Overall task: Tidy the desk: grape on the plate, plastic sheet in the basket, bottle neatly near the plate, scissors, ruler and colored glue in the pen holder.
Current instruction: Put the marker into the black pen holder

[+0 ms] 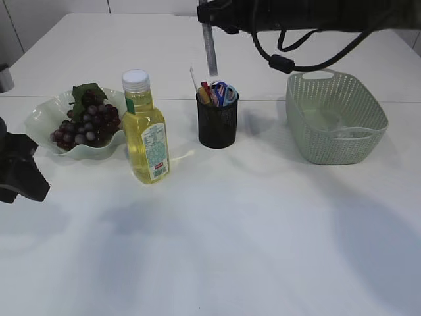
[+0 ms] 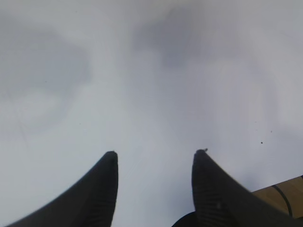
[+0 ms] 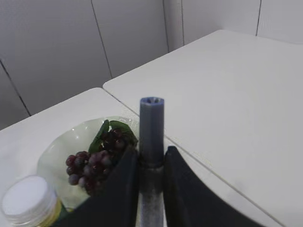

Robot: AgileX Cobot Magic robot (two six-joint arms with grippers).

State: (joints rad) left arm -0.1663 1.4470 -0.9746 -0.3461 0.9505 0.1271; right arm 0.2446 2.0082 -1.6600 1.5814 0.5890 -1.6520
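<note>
My right gripper (image 1: 212,18) (image 3: 151,158) is shut on a grey ruler (image 1: 211,54) (image 3: 151,123) and holds it upright, its lower end just above the black mesh pen holder (image 1: 218,124). Blue-handled scissors (image 1: 225,93) and colored glue sticks (image 1: 205,92) stand in the holder. Dark grapes (image 1: 85,126) (image 3: 92,163) lie on the pale green plate (image 1: 41,118) (image 3: 54,151). A yellow bottle with a white cap (image 1: 147,135) (image 3: 26,199) stands upright right of the plate. A clear plastic sheet (image 1: 329,122) seems to lie in the green basket (image 1: 368,108). My left gripper (image 1: 20,176) (image 2: 156,153) is open and empty over bare table.
The white table has a seam running across behind the plate and the holder. The right arm and its cable (image 1: 289,62) span the top of the exterior view above the basket. Open table surface lies in front of the bottle and the holder.
</note>
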